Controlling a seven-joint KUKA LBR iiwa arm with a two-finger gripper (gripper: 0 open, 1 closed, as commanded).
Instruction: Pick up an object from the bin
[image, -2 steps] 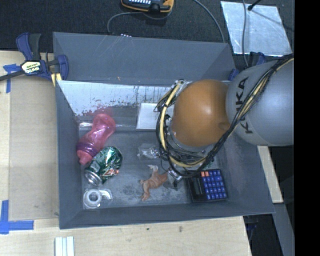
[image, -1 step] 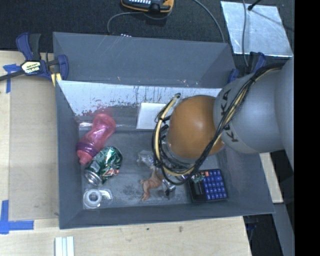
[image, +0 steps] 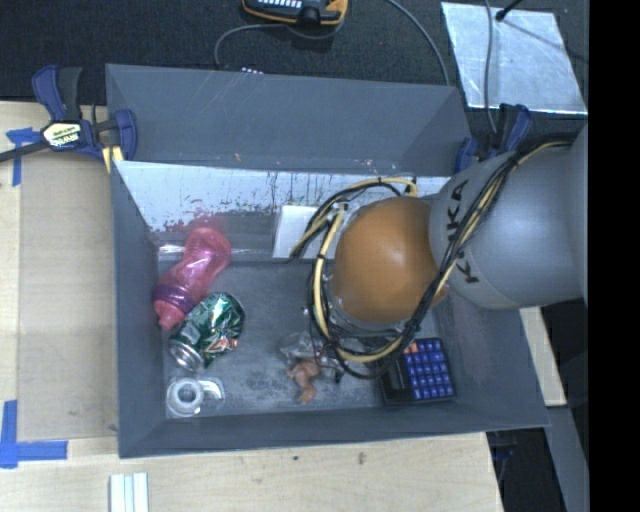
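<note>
Noting matt grey metal on bin (image: 300, 120); shiny crumpled metal on green can (image: 210, 328); smooth pink plastic on bottle (image: 190, 272).

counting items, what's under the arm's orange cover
A black keypad with blue keys pokes out beneath the orange cover, and small brownish scraps. Whatever lies directly below is covered.

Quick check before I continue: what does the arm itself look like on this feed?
A thick, rounded silver-grey arm with dark KUKA lettering on its link. A glossy orange-brown dome cover caps the wrist, with yellow and black cables looped around it.
</note>
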